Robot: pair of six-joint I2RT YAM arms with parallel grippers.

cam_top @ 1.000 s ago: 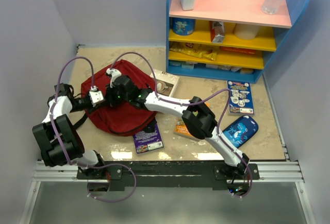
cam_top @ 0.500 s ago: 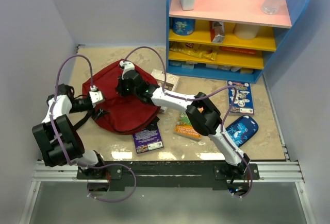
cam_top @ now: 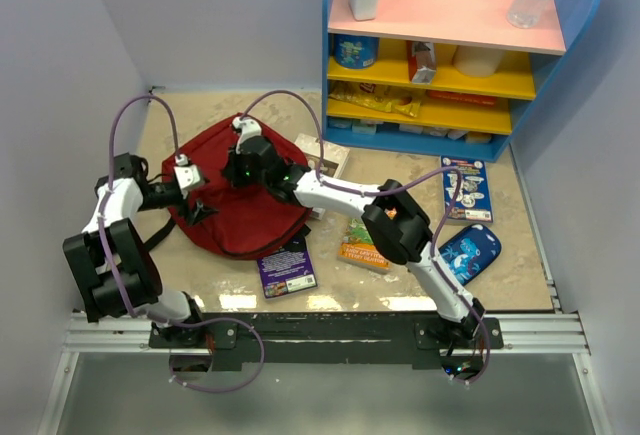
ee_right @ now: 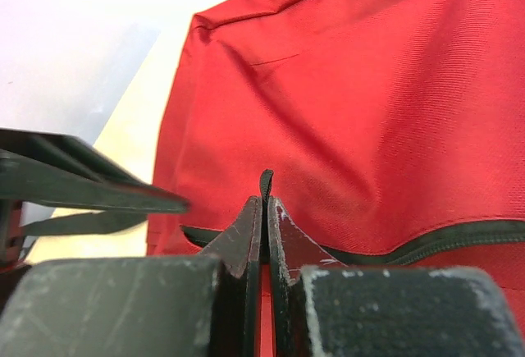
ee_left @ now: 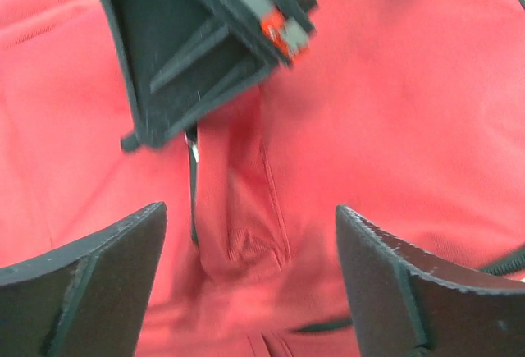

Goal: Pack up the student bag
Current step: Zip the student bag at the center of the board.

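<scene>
The right gripper (ee_right: 264, 209) has its fingers pressed together on a thin black tab (ee_right: 265, 180) that stands up between the tips. I take the tab for the pull of the black zipper (ee_right: 426, 242), which runs off to the right just behind it. The pinch looks meant to draw the zipper along and open the mouth.

The left gripper (ee_left: 246, 217) hangs with its jaws wide apart and nothing between them. It sits close above a puckered fold of red cloth, near the right gripper's black housing. From there it could pin or lift the cloth against the pull.

Under and around both lies the large dark red soft fabric backpack (cam_top: 245, 223), slumped flat on the sandy tabletop (cam_top: 420, 170) at the left. The right gripper is over its middle and the left gripper at its left side. Its mouth does not yet show open, so packing seems to be at the opening step. A purple paperback book (cam_top: 288, 267) lies touching the bag's near edge, partly tucked under it.
</scene>
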